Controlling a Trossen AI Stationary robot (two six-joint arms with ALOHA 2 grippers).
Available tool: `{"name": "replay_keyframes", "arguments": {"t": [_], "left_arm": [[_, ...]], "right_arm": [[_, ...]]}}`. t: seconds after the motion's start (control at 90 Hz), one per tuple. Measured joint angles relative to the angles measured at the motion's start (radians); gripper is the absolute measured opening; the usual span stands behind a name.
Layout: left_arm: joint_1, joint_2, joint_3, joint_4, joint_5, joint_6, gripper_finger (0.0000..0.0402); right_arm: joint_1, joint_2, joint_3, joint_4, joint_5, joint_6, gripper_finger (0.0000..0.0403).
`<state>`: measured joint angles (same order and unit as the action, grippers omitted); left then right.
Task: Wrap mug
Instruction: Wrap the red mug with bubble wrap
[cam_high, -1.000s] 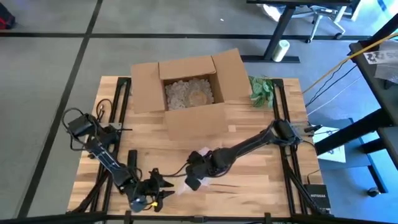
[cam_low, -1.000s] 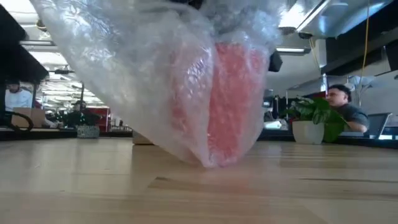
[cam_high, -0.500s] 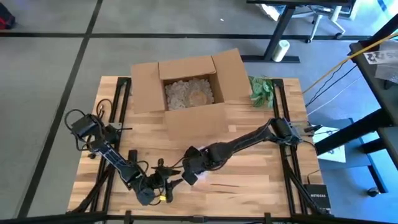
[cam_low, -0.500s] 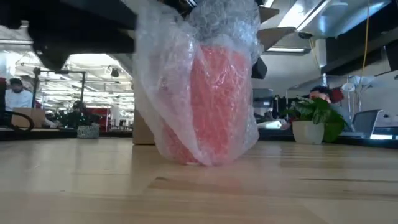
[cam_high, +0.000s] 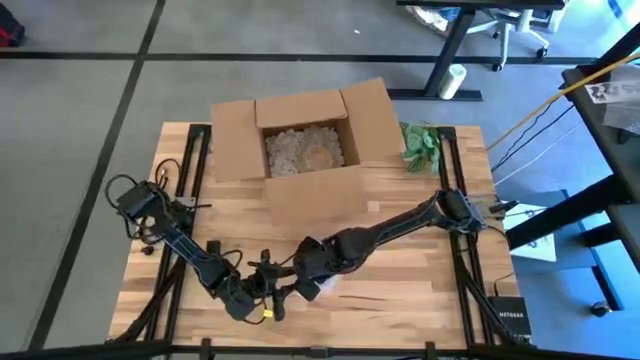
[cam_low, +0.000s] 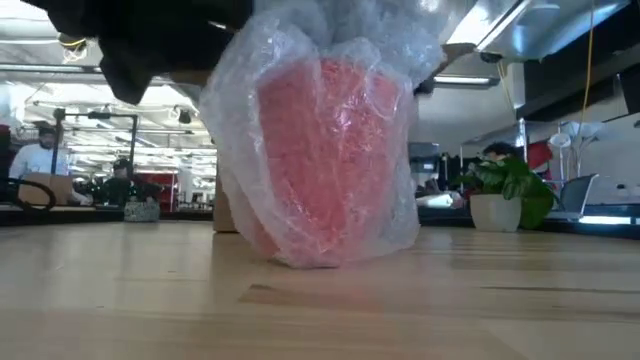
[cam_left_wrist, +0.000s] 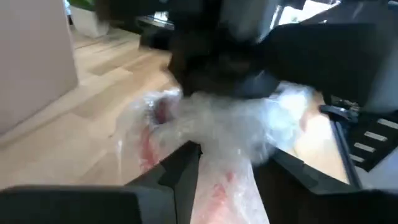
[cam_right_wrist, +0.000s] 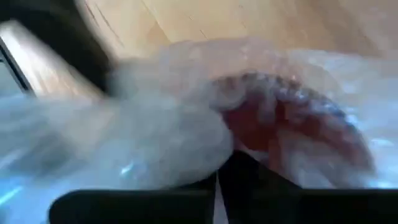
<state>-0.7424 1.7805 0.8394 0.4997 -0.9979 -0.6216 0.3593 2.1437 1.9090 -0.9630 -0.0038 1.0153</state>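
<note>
The red mug (cam_low: 335, 150) stands upright on the wooden table (cam_high: 420, 290), near its front edge and roughly midway across, and the bubble wrap (cam_low: 300, 215) already covers its sides all round, with the loose plastic gathered in a bunch above the rim; so the wrapping looks mostly done, and what seems left is to tuck or twist the top closed and perhaps lay the bundle in the cardboard box (cam_high: 300, 150), which sits open at the back of the table with packing filler inside. The right gripper (cam_high: 308, 275) is down on top of the bundle, and its wrist view shows its dark fingers pinched together on the gathered wrap, so it is holding the bubble wrap. The left gripper (cam_high: 272, 290) reaches in from the front left, just beside the bundle; in its own wrist view the fingers (cam_left_wrist: 180, 171) straddle a strand of wrap, but whether they are clamped on it I cannot tell. For room, the two grippers are crowded almost against each other, so any twist risks a knock between them. The bundle sits close to the table's front edge, leaving little space toward the camera side, while a bare stretch of wood lies between it and the box. A small green plant (cam_high: 420, 145) stands at the box's right, well apart from the work
</note>
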Motion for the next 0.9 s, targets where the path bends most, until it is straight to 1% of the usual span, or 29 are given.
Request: {"name": "replay_keyframes", "arguments": {"t": [0.1, 0.2, 0.267, 0.344, 0.511, 0.689, 0.833, 0.9], "left_arm": [[0.001, 0.000, 0.000, -0.011, 0.007, -0.004, 0.0129], [0.002, 0.000, 0.000, -0.021, 0.007, -0.007, 0.0129], [0.004, 0.000, 0.000, -0.022, 0.008, -0.007, 0.0129], [0.007, 0.000, 0.000, -0.022, 0.009, -0.007, 0.0129], [0.013, 0.000, 0.000, -0.019, 0.011, -0.008, 0.0129], [0.013, 0.001, 0.000, -0.037, 0.022, 0.007, 0.0129], [0.009, 0.002, 0.000, -0.126, 0.024, -0.103, 0.0129], [0.003, 0.002, 0.000, -0.127, 0.022, -0.104, 0.0129]], "right_arm": [[0.010, -0.006, 0.125, -0.148, 0.049, 0.000, 0.0000], [0.029, -0.010, 0.239, -0.240, 0.161, -0.002, 0.0000], [0.043, -0.010, 0.281, -0.231, 0.232, -0.024, 0.0000], [0.050, -0.010, 0.287, -0.173, 0.270, -0.059, 0.0000], [0.054, 0.034, 0.287, -0.134, 0.271, -0.101, 0.0000], [0.050, 0.120, 0.286, -0.144, 0.199, -0.113, 0.0000], [0.045, 0.130, 0.286, -0.169, 0.195, -0.107, 0.0000], [0.045, 0.130, 0.286, -0.178, 0.195, -0.106, 0.0000]]}}
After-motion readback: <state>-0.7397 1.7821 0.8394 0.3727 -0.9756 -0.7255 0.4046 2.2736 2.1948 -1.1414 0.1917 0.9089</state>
